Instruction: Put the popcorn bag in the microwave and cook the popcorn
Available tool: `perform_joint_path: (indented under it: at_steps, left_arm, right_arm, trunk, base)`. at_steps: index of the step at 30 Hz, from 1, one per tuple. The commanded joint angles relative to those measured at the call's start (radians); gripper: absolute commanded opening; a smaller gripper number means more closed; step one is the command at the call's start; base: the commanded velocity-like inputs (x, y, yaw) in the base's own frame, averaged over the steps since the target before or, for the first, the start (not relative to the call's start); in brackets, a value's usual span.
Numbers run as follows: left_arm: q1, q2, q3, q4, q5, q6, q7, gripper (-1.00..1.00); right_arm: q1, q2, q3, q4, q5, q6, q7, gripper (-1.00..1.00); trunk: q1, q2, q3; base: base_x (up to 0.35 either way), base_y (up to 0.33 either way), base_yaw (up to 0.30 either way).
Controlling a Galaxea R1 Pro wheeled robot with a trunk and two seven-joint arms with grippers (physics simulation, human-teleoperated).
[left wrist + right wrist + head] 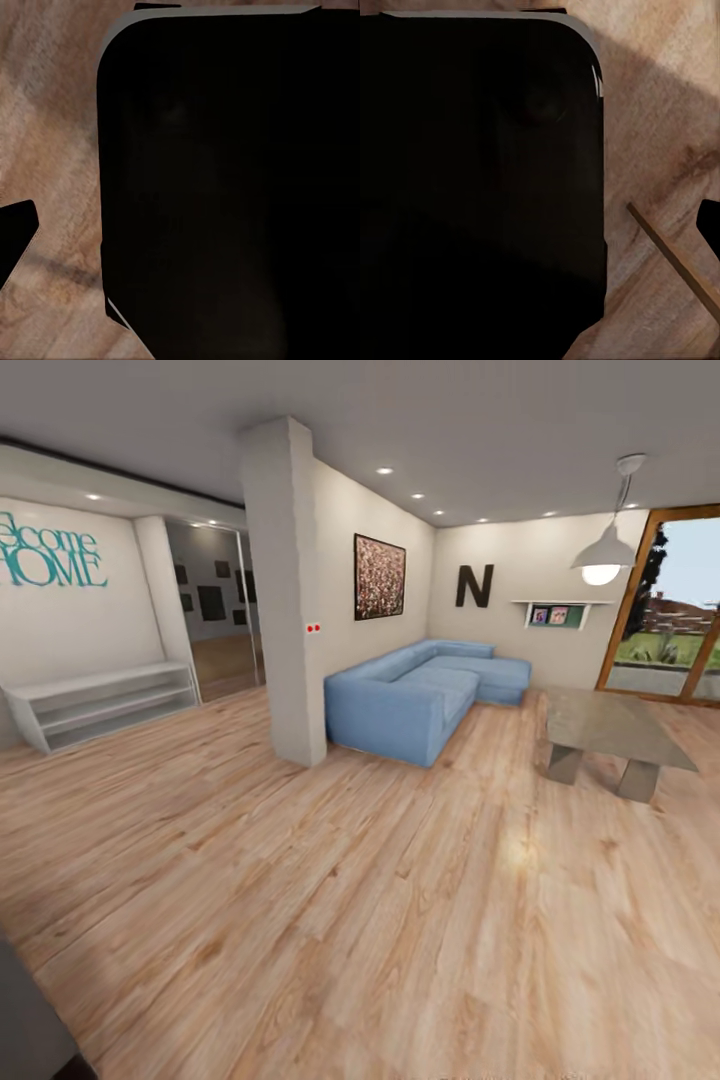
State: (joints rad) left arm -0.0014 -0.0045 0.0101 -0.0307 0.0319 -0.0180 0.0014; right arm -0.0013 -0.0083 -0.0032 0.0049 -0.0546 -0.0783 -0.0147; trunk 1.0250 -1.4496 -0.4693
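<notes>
Living room ahead in the head view; robot is in transit. Popcorn bag, microwave and kitchen counter: location cannot be told from these pictures.

Wood floor (330, 920), light plank, runs from near edge to the far walls. White square pillar (285, 590) stands centre-left, with a small red switch (313, 628) on its right face. Blue corner sofa (425, 695) sits just right of and behind the pillar, along the far wall. Dark speckled picture (380, 576) hangs above the sofa; black letter N (474, 586) on the far wall to its right. Small wall shelf (558, 613) right of the N. White pendant lamp (604, 555) hangs at far right, above a grey low table (612, 735). Window (672, 610) with wooden frame at far right, greenery outside. Far left: low white shelf unit (105, 705) under teal wall lettering (52, 552).

Left wrist view: large dark rounded body (225, 195) over wood floor (52, 150). Right wrist view: similar dark body (472, 187) over floor (660, 135). Claw state on either arm: cannot tell.
</notes>
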Motion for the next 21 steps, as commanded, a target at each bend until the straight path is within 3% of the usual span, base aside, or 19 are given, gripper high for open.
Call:
perform_joint_path:
  at_steps: [1,10,21]
  left_arm:
    - [0.000,0.000,0.001,0.000,0.003,-0.002,0.000,1.00]
    - [0.000,0.000,0.001,0.000,0.003,-0.002,0.000,1.00]
    - [0.000,0.000,-0.002,0.000,0.002,0.002,0.000,1.00]
  right_arm:
    - [0.000,0.000,0.000,0.001,-0.006,-0.005,-0.001,1.00]
    - [0.000,-0.008,0.000,0.003,-0.008,-0.050,-0.001,1.00]
    - [0.000,-0.009,0.000,0.003,-0.008,-0.052,-0.001,1.00]
  trunk:
    - [0.000,0.000,-0.001]
    - [0.000,0.000,-0.001]
    - [0.000,0.000,-0.001]
  base:
    - [0.000,0.000,-0.290]
    - [0.000,0.000,-0.290]
    - [0.035,0.000,-0.290]
